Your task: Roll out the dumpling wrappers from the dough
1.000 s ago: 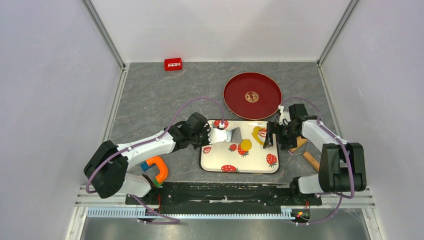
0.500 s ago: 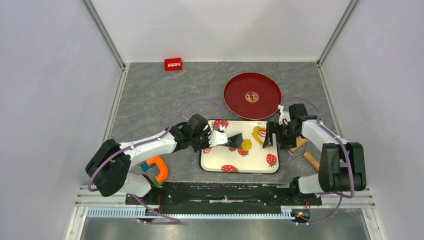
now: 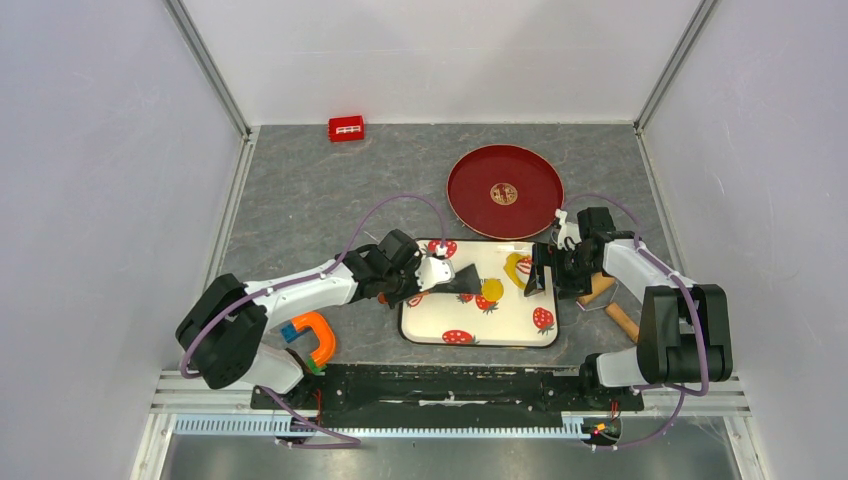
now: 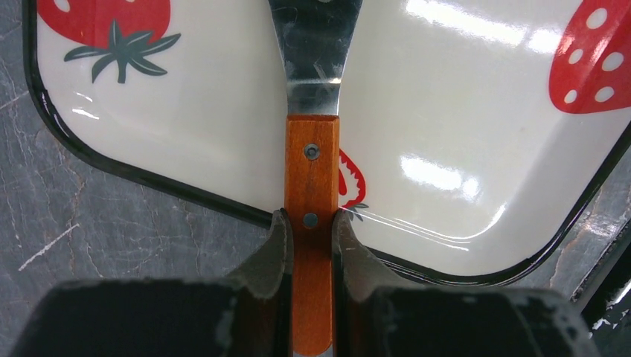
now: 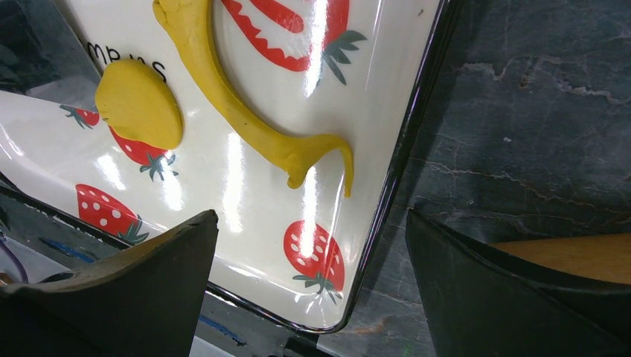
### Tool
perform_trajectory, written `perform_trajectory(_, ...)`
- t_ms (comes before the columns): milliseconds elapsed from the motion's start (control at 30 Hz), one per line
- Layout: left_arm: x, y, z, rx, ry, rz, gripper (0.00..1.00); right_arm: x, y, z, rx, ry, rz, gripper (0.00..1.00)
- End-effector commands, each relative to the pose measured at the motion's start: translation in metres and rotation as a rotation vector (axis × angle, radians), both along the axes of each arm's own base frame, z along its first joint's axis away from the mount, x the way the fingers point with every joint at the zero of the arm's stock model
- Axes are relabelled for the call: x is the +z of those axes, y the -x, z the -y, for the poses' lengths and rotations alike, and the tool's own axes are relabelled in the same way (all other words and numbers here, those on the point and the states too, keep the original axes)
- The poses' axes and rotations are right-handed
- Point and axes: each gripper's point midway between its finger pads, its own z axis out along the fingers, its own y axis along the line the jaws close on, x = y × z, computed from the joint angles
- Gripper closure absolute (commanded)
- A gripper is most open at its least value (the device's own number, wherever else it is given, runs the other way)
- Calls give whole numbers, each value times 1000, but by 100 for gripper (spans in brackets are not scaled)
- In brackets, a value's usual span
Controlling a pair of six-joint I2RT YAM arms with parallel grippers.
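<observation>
Left tool [image 4: 310, 227] clamped on the scraper's [image 4: 312, 74] wooden handle. Change over the last second: the blade lay flat at the tray's [image 3: 510, 325] upper left. It is now tipped on edge, its tip just beside the dumpling wrapper [image 3: 490, 290] at mid-tray.

Right tool [image 5: 311, 223] has not moved: fingers wide apart, nothing held, over the tray's right rim near the dough strip [image 5: 294, 156]. Roller [image 3: 612, 305] lies on the table, right of frame.

Reading: this disc looks finished and the scraper is lining up to lift it, probably to the red plate [image 3: 475, 180]. Soft disc may buckle.
</observation>
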Motion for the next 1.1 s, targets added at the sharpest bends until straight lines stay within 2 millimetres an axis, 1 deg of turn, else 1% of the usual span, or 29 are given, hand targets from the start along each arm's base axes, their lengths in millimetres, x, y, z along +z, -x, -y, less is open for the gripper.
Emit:
perform_trajectory(0,13,-5,4,71,39,9,98,-3,-1,-2,20,-18,13,2)
perform_trajectory(300,14,-5,19,44,59,-27,98,-3,-1,-3,22,-24,16,2)
perform_trajectory(467,11,-4,23,28,39,-33,98,-3,-1,-3,23,-24,16,2)
perform_trajectory(733,0,-4,22,29,-23,-33,98,-3,-3,-4,23,-29,14,2)
perform_trajectory(833,-1,-6,20,38,-45,-14,98,-2,-4,-4,22,-28,15,2)
perform_trajectory(967,1,-14,14,74,-76,21,98,-2,-5,-4,21,-29,14,2)
perform_trajectory(1067,-1,-14,12,97,-88,16,98,-1,-6,-4,22,-29,16,2)
